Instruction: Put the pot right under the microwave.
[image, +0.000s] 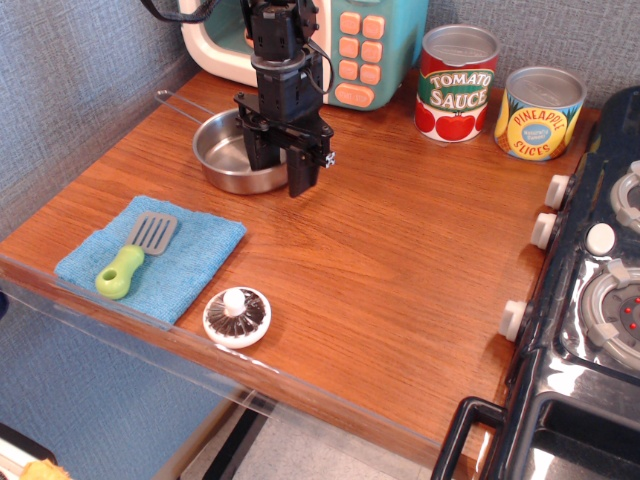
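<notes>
The pot (228, 158), a shallow shiny steel pan, sits flat on the wooden counter just in front of the microwave (392, 40), which stands at the back edge. The pot's thin wire handle (178, 100) points back and left. My gripper (280, 170) hangs straight down over the pot's right rim. Its jaws stand apart, one finger (256, 148) inside the pot and the other (303, 172) outside it. The arm hides part of the microwave's door.
A tomato sauce can (457, 82) and a pineapple can (540, 112) stand at the back right. A black stove (590, 280) fills the right side. A blue cloth (195, 250) bearing a green-handled spatula (128, 258) and a white knobbed lid (236, 316) lie near the front-left edge.
</notes>
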